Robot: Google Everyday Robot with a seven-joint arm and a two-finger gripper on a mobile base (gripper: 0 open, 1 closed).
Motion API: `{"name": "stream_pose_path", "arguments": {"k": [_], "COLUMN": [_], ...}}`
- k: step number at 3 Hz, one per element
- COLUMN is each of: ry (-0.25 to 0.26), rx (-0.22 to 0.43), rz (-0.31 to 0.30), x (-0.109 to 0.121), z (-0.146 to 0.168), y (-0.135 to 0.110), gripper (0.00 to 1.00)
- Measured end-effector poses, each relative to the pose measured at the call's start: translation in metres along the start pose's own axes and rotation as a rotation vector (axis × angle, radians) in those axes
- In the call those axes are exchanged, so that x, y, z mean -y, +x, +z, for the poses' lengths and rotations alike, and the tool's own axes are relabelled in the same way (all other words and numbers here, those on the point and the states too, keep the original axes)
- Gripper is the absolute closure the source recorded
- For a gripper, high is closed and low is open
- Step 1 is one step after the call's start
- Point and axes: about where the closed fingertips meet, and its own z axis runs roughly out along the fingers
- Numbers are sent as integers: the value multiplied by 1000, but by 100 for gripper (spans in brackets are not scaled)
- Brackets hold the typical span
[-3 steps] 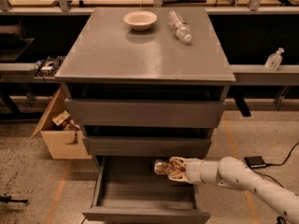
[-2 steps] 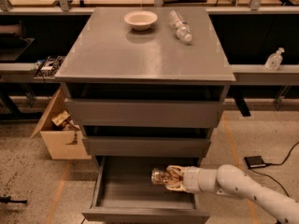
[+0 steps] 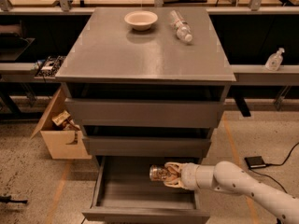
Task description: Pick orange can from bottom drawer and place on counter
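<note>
Gold-orange metal glints in the hand [image 3: 170,174]: one can [image 3: 157,172], lying on its side, is clamped between the two pale fingers, with its free end pointing away from the white arm [image 3: 233,183]. Hand and can hang over the inside of the bottom drawer [image 3: 140,213], which is pulled out beneath them. Whether the can touches the drawer floor cannot be told.

There are three grey drawers in all. The middle drawer [image 3: 147,146] sits just above the hand and the top drawer [image 3: 145,113] above that, both pushed further in.

Well above the hand lies the grey counter [image 3: 140,59], carrying one pale bowl [image 3: 141,19] and one clear bottle [image 3: 181,25] lying on its side, the two apart from each other. A second bottle [image 3: 274,59] stands upright on a shelf far above and behind the arm. One open cardboard box [image 3: 60,136] sits on the floor beyond the cabinet, on the side away from the arm.
</note>
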Motion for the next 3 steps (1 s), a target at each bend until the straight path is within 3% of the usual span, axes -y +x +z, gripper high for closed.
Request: {"name": "stream_pose_path", "arguments": {"k": [3], "ry": [173], "rx": [-1], "rz": [-223], "x": [69], "z": [-67], "y": [-74], "gripper": [100]}}
